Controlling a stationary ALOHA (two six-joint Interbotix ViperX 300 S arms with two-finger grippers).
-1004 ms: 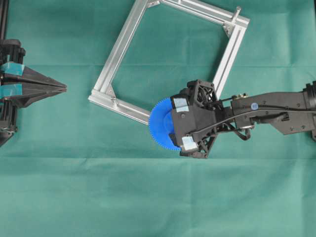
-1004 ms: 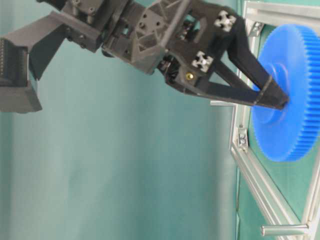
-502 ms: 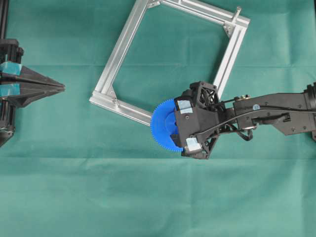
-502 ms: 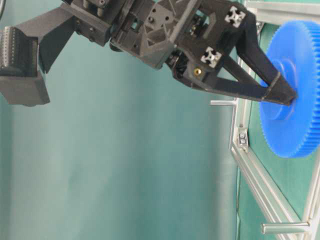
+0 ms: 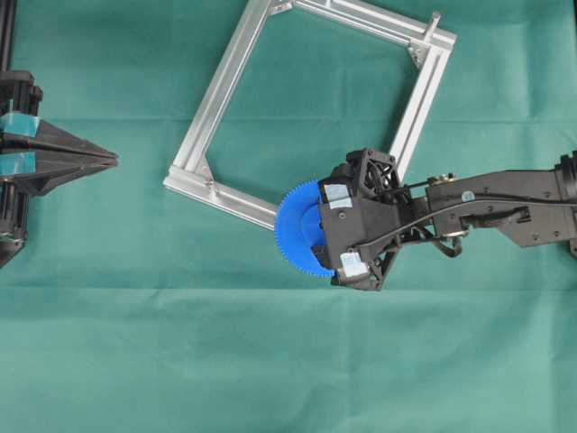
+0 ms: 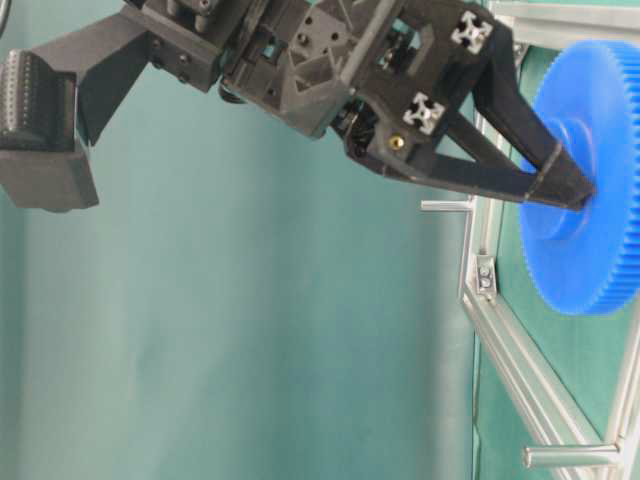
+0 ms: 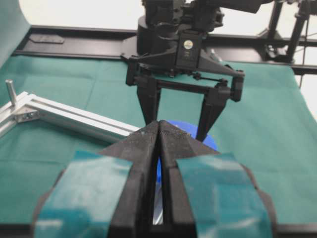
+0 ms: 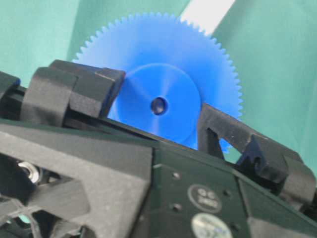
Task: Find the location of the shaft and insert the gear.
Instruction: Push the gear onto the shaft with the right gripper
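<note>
The blue gear (image 5: 296, 236) hangs roughly flat in my right gripper (image 5: 317, 236), just off the near bar of the aluminium frame (image 5: 216, 90). In the right wrist view the two fingers (image 8: 214, 119) clamp the raised hub on both sides of the dark centre hole of the gear (image 8: 163, 44). In the table-level view the gear (image 6: 590, 260) faces a thin short silver pin (image 6: 445, 205) sticking out of the frame; this seems to be the shaft, and its base is not clear. In the overhead view the shaft is at the far side of the frame. My left gripper (image 5: 114, 158) is shut and empty at the far left, also in its own view (image 7: 158, 125).
A longer bare grey pin (image 5: 435, 18) stands on the far right corner of the frame, and shows in the table-level view (image 6: 565, 458) and the left wrist view (image 7: 9, 91). Green cloth (image 5: 270, 361) covers the table.
One second ago the gear and right gripper were slightly further left in the overhead view; they have shifted a little towards the frame. In the last half second almost nothing moved.
</note>
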